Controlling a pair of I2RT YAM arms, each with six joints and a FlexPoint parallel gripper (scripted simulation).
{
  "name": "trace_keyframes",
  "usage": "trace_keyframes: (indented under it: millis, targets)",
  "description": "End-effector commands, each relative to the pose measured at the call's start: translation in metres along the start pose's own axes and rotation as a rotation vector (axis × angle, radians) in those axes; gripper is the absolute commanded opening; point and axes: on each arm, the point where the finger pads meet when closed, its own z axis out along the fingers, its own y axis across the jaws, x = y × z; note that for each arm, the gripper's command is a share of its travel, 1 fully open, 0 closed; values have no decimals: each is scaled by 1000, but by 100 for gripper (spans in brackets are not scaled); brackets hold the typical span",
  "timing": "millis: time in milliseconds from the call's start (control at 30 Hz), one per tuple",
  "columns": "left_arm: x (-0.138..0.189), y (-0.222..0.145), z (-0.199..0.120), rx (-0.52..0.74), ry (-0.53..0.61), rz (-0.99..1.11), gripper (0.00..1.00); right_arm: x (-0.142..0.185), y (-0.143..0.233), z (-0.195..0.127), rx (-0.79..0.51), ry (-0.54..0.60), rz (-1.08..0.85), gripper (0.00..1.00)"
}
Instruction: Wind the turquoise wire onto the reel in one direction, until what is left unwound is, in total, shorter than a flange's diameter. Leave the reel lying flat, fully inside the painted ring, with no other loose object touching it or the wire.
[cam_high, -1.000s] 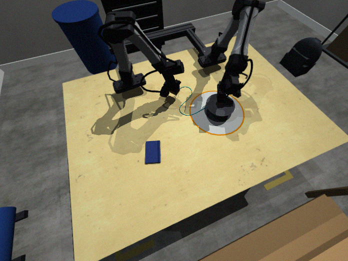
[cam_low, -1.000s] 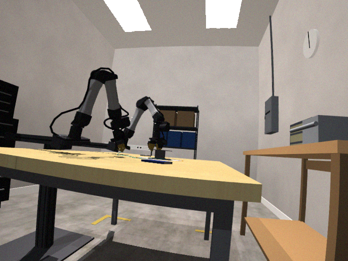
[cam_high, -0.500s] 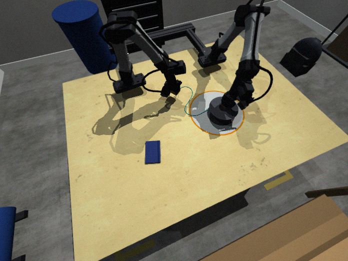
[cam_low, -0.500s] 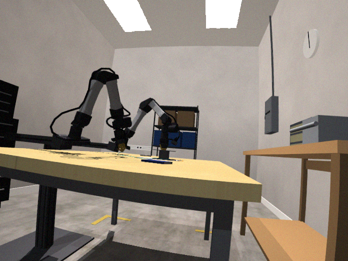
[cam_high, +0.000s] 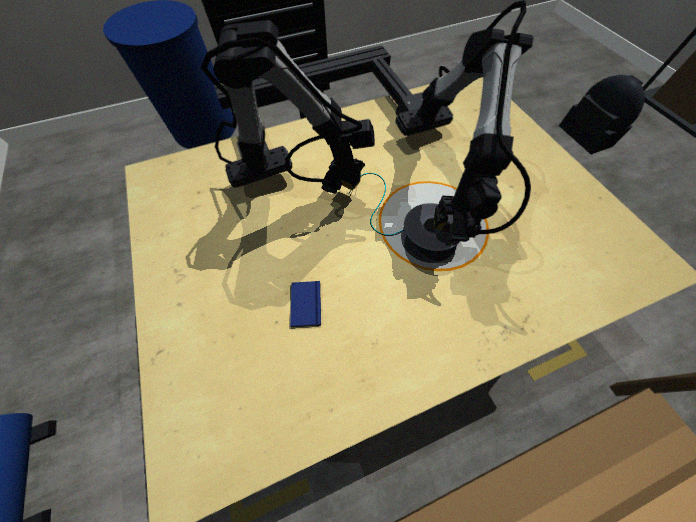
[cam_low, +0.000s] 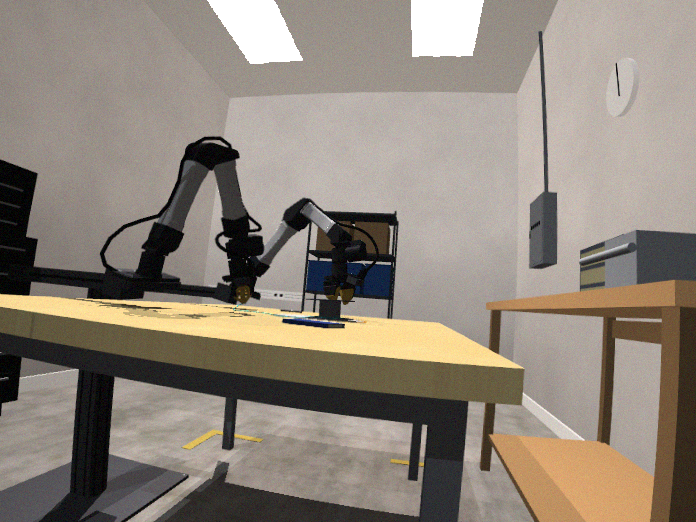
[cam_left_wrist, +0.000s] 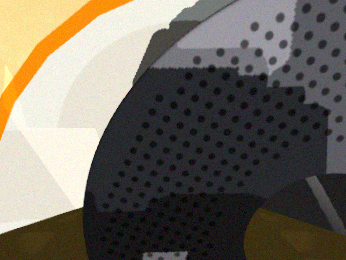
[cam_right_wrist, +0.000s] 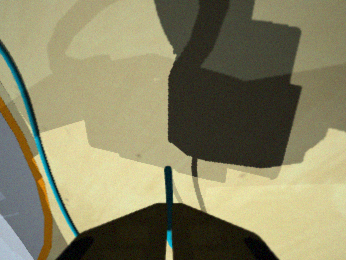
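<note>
The black reel (cam_high: 418, 224) (cam_low: 330, 309) (cam_left_wrist: 200, 150) lies inside the orange painted ring (cam_high: 438, 270) (cam_left_wrist: 44, 49) (cam_right_wrist: 48, 215), near its front edge in the top view. My left gripper (cam_high: 442, 225) (cam_low: 340, 294) (cam_left_wrist: 169, 215) is shut on the reel, one finger outside the flange's rim and one at the central hole. The turquoise wire (cam_high: 385, 188) (cam_right_wrist: 49, 173) leaves the reel and runs in a loose S-curve to my right gripper (cam_high: 350, 191) (cam_low: 242, 294) (cam_right_wrist: 169, 212), which is shut on it, a short end showing past the fingertips. The wire wound on the hub is hidden.
A blue notebook (cam_high: 305, 304) (cam_low: 314, 323) lies on the wooden table (cam_high: 224, 393), in front of the arms and well away from the ring. The two arm bases stand at the table's back edge. The left arm leans over the ring.
</note>
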Motion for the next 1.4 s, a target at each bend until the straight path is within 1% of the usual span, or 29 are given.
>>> trace_keyframes:
  millis: [0, 200, 267, 300, 433, 567, 667, 767, 833, 867, 967, 1067, 1133, 1167, 1367]
  targets:
    - [0, -30, 13, 18, 21, 349, 57, 2, 7, -4, -83, -16, -5, 0]
    - [7, -50, 18, 42, -13, 711, 57, 2, 13, -5, -218, -53, 1, 0]
    - [7, -50, 18, 42, -13, 711, 57, 2, 13, -5, -218, -53, 1, 0]
    - [9, -50, 19, 64, -29, 841, 57, 2, 15, -6, -244, -57, 5, 0]
    - [21, -43, 21, 110, -60, 1012, 57, 4, 21, -8, -301, -67, 17, 0]
    - [29, -28, 24, 150, -69, 1181, 57, 4, 22, -9, -339, -22, 51, 0]
    - [28, -20, 26, 176, -59, 1281, 57, 4, 22, -9, -325, 25, 70, 0]
    - [23, -17, 27, 182, -36, 1375, 57, 6, 21, -9, -284, 65, 77, 0]
    - [23, -17, 27, 182, -36, 1375, 57, 6, 21, -9, -284, 65, 77, 0]
    - [23, -17, 27, 174, -10, 1463, 60, 7, 20, -9, -253, 74, 73, 0]
    - [23, -17, 27, 151, 26, 1569, 68, 8, 18, -9, -218, 88, 68, 0]
    - [23, -17, 27, 103, 86, 1694, 77, 8, 16, -9, -199, 85, 59, 0]
    - [23, -17, 27, 100, 89, 1698, 82, 8, 15, -9, -195, 86, 59, 0]
    - [35, -18, 24, 100, 89, 1698, 82, 8, 14, -9, -195, 86, 59, 0]
    - [29, -18, 6, 100, 89, 1698, 82, 5, 13, -9, -176, 87, 64, 0]
